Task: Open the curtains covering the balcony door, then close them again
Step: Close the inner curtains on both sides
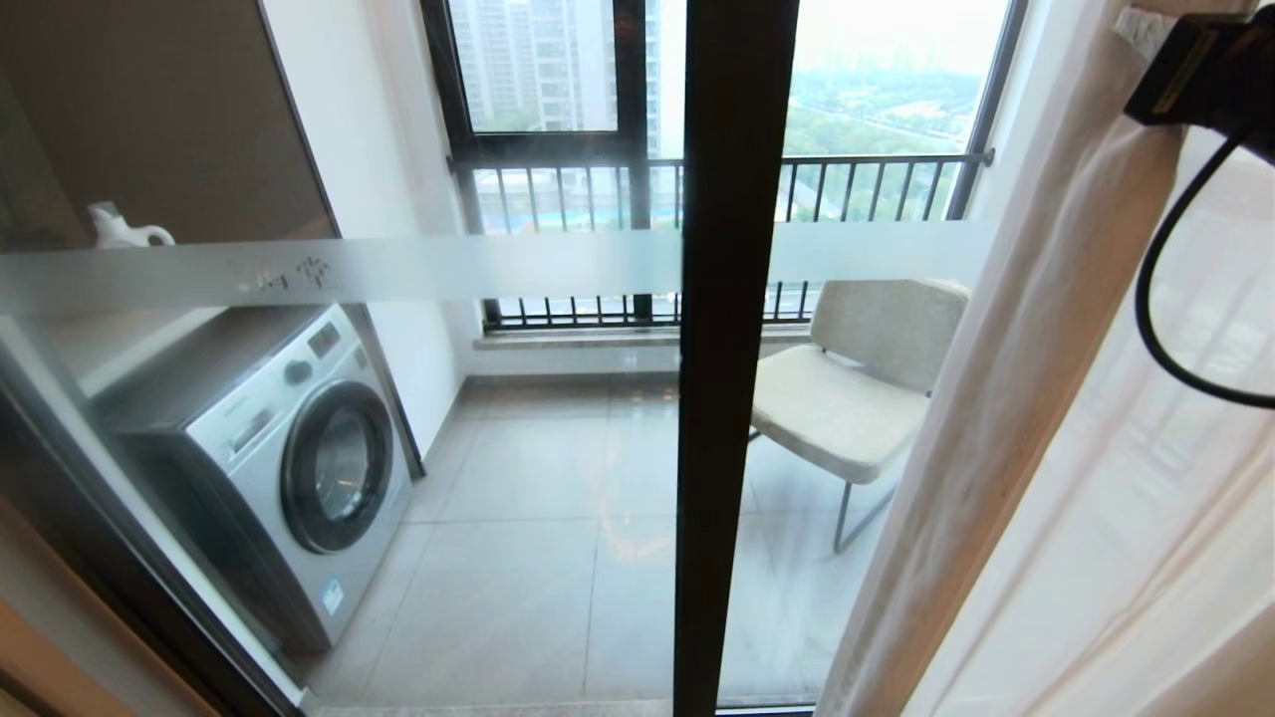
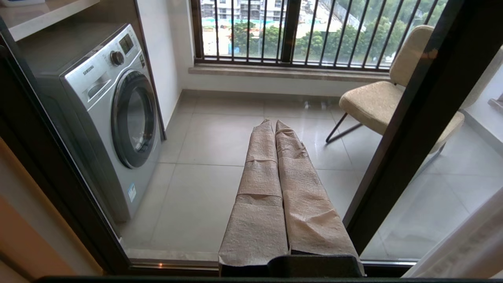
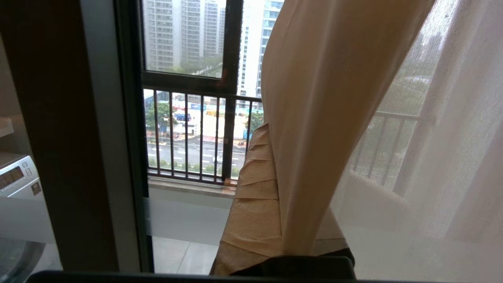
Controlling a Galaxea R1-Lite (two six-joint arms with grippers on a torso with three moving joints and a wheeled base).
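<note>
The balcony door [image 1: 732,349] stands before me, clear glass in a dark frame with a frosted band [image 1: 398,269]. The curtains [image 1: 996,398] hang bunched at the right, leaving most of the glass uncovered. My right gripper [image 1: 1136,30] is high at the right edge of the head view. In the right wrist view this gripper [image 3: 275,133] is shut on the beige curtain's edge [image 3: 314,118], a fold running between its tape-wrapped fingers [image 3: 251,184]. The sheer white layer [image 3: 432,157] hangs just beyond. My left gripper [image 2: 274,122] is low and idle, shut with nothing in it.
Behind the glass stand a silver washing machine [image 1: 289,448] at the left and a beige chair [image 1: 857,388] at the right. A black-framed window with a barred railing [image 1: 717,189] closes the balcony. A white bottle [image 1: 120,229] sits on the shelf above the machine.
</note>
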